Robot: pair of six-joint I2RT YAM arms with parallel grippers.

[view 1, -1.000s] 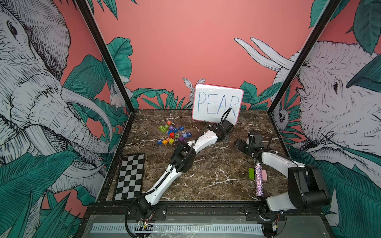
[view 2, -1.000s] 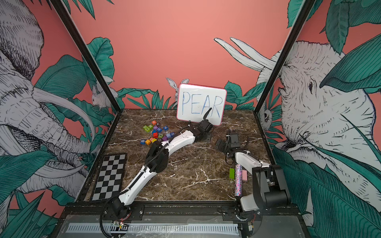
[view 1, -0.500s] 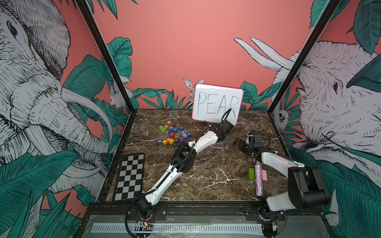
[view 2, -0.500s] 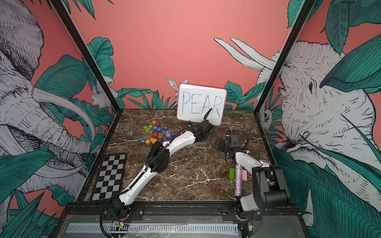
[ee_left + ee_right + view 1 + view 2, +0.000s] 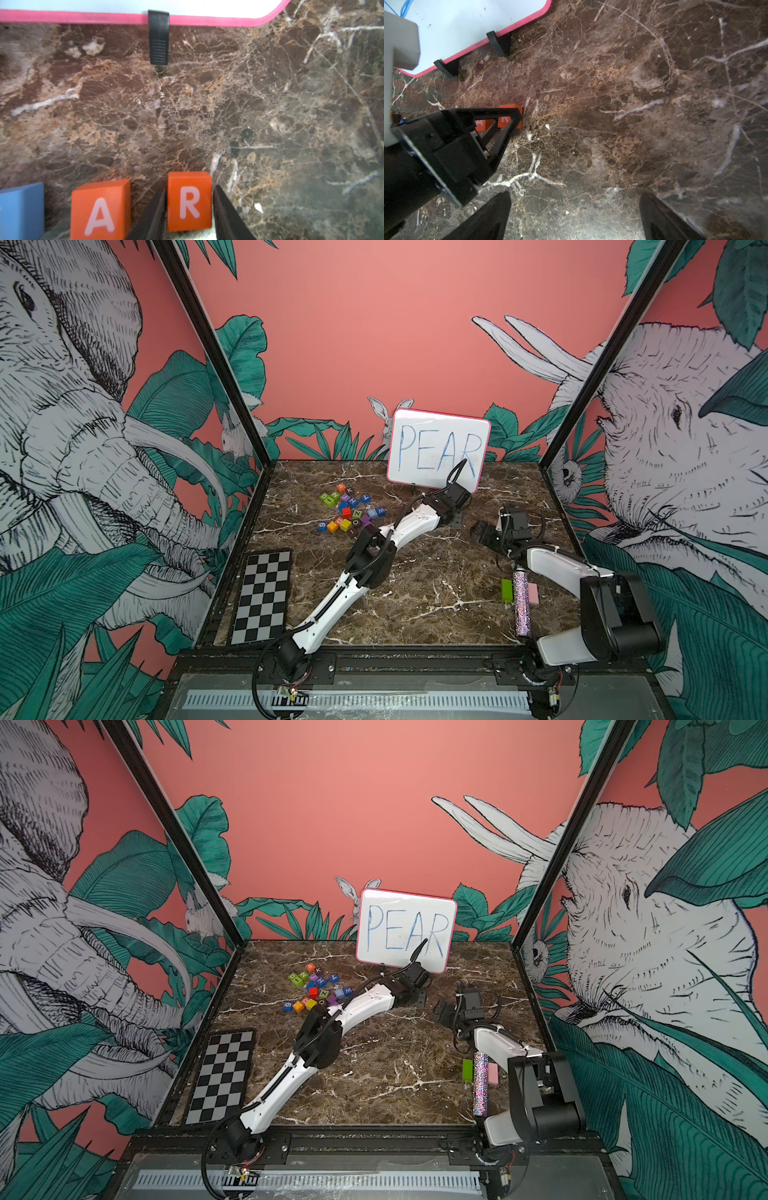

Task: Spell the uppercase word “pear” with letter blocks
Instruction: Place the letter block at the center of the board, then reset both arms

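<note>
An orange-red R block [image 5: 189,203] stands on the marble beside an orange A block [image 5: 99,212] and a blue block [image 5: 20,212] whose letter is cut off. My left gripper [image 5: 189,187] straddles the R block, its black fingers [image 5: 224,212] just off the block's sides, with a thin dark gap on one side. From the right wrist, the R block [image 5: 511,108] and A block [image 5: 481,124] show behind the left gripper's finger [image 5: 500,128]. In both top views the left gripper [image 5: 457,518] [image 5: 419,996] hides them. My right gripper [image 5: 575,195] [image 5: 478,531] hangs wide open, empty, nearby.
The whiteboard [image 5: 436,452] reading PEAR stands just behind the row, its black foot [image 5: 159,37] close by. A pile of loose letter blocks [image 5: 347,510] lies back left. A checkered mat [image 5: 264,597] is front left. A green block [image 5: 506,589], glitter tube [image 5: 520,601] and pink eraser [image 5: 532,594] lie by the right arm.
</note>
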